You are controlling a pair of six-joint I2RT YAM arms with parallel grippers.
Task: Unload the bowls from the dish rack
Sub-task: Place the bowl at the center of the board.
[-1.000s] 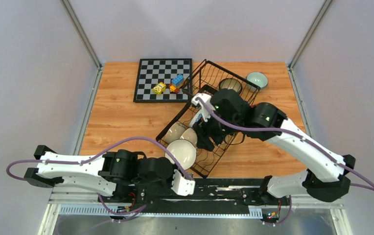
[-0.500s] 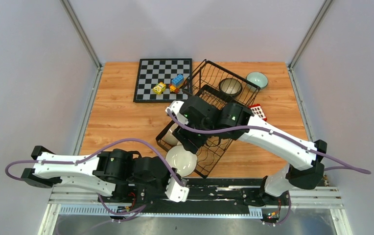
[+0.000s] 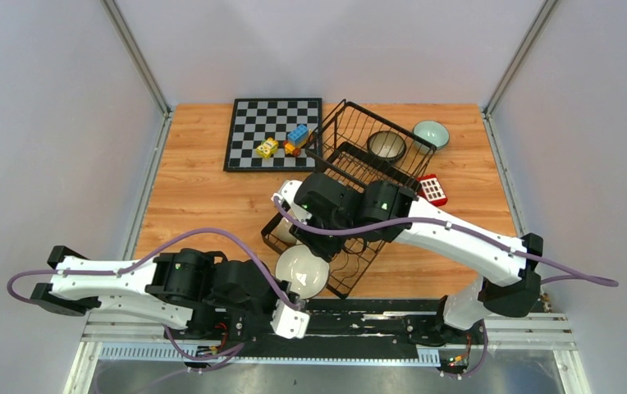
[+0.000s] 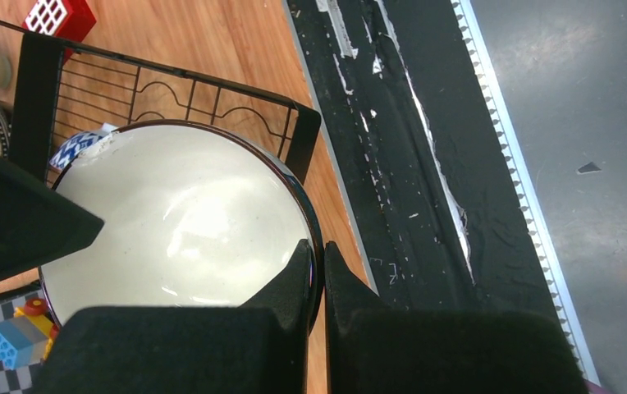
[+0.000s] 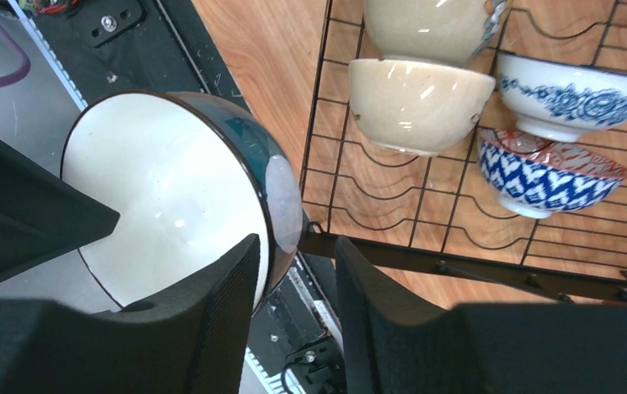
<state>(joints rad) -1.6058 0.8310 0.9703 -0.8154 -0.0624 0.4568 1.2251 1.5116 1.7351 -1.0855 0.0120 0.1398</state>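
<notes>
Left gripper (image 4: 317,256) is clamping the rim of the white-lined teal bowl (image 4: 179,222) by the dish rack (image 5: 392,255) corner, while the right gripper (image 5: 296,246) is straddling that rim, jaws apart.

**A robotics lab cell**

We read this as a lab test bench. A wooden table (image 3: 195,205) is boxed in by plain grey panels (image 3: 48,123) and metal corner posts (image 3: 134,49). Two white robot arms (image 3: 458,238) stand on a black rail (image 3: 384,316) at the near edge, with purple cables (image 3: 212,234) trailing.
</notes>
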